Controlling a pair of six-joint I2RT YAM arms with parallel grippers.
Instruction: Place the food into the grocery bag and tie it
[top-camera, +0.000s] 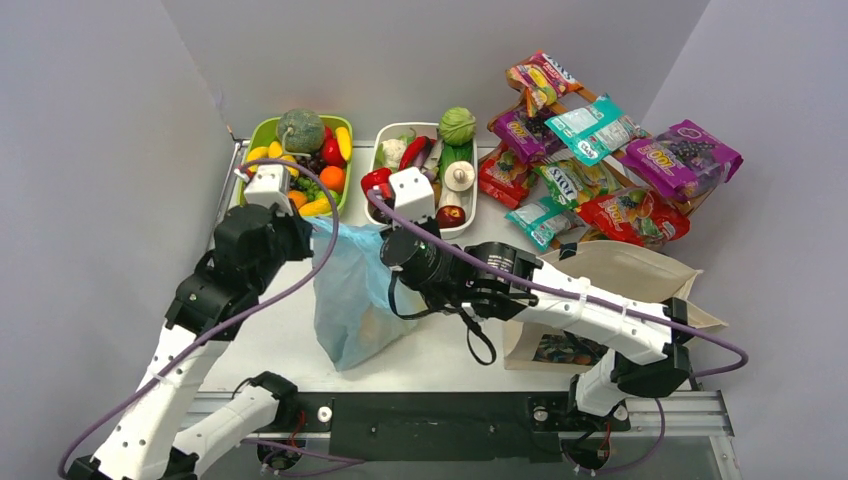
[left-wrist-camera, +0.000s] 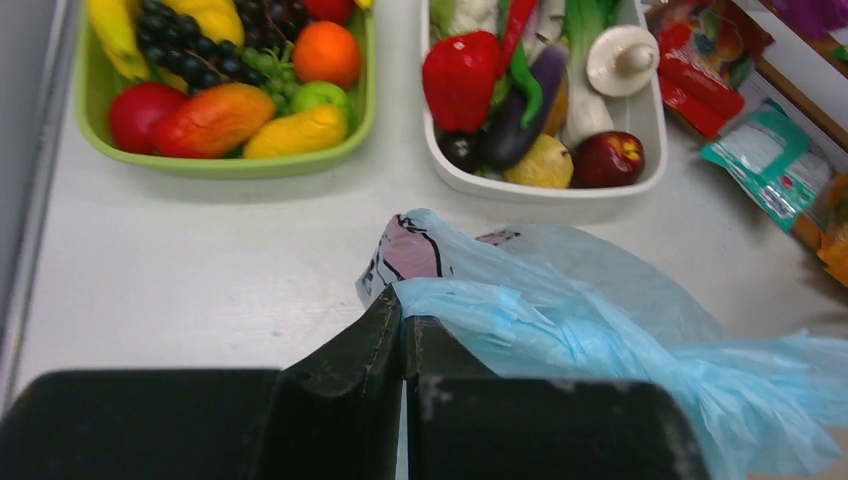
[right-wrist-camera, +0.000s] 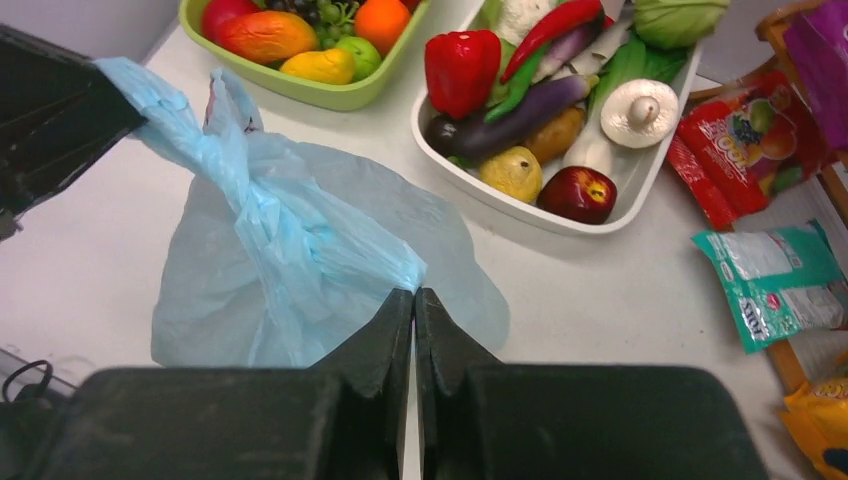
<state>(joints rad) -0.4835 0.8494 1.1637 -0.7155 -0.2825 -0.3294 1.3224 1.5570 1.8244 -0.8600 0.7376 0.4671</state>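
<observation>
- Gripping the far left corner of the grocery bag (top-camera: 345, 300), the left gripper (left-wrist-camera: 403, 322) is pressing its fingers (left-wrist-camera: 365, 350) together on a bunched strip of the blue plastic.
- The green tray (left-wrist-camera: 220, 165) is sitting just beyond the bag, off to its left. It is holding toy fruit (left-wrist-camera: 213, 118): orange, yellow and red pieces beside dark grapes.
- The grocery bag is hanging in the air between the two grippers, with its body sagging toward the near edge. Its top is being drawn into a twisted strand. A printed mark (left-wrist-camera: 405, 255) is showing close to the left grip. What is inside the bag cannot be told.
- The right gripper (right-wrist-camera: 414, 298) is clenching the right end of that strand, with plastic caught between its closed fingers.
- The white tray (left-wrist-camera: 540, 197) is resting beyond the bag, to its right, and is carrying toy vegetables (left-wrist-camera: 460, 78).
- Snack packets (top-camera: 600, 170) are lying spread out well to the right of the bag, toward the back.
- A beige tote (top-camera: 620, 270) is lying to the right of the bag, partly under the right arm.
</observation>
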